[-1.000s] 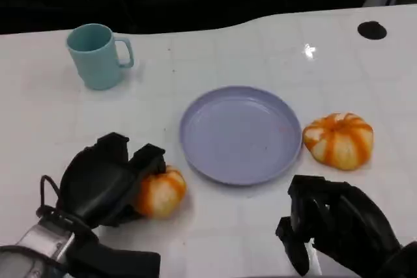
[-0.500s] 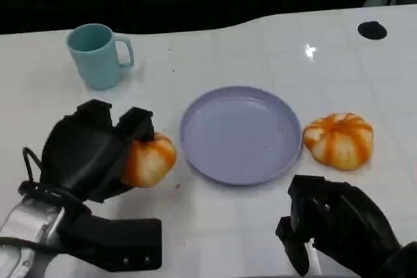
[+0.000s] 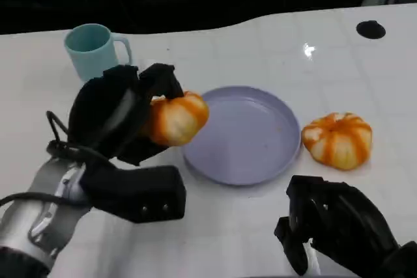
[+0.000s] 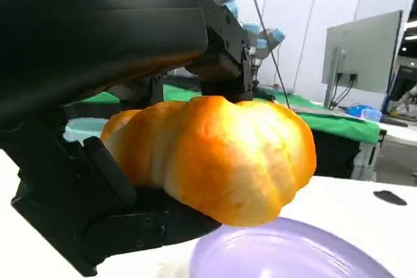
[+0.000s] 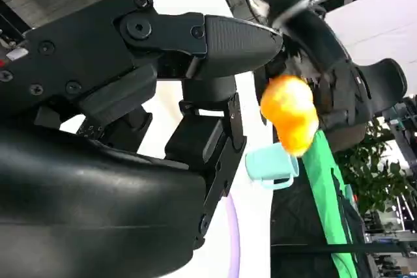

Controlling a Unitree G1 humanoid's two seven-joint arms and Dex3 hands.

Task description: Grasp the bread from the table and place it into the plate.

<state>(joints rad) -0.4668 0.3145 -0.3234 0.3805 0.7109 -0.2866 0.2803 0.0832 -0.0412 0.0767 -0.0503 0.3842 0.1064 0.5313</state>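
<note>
My left hand holds an orange-striped bread roll in the air, at the left rim of the lilac plate. In the left wrist view the roll sits between my black fingers, with the plate's rim just beneath it. A second striped roll lies on the table to the right of the plate. My right hand hovers over the table's front right, its fingers curled in with nothing in them. The right wrist view shows the held roll in the distance.
A teal mug stands at the back left, behind my left hand, and shows as the mug in the right wrist view. A black round hole marks the white table at the back right.
My left hand has lifted the bread roll off the table and carried it up and to the right, to the plate's left rim. The right hand has stayed put.
</note>
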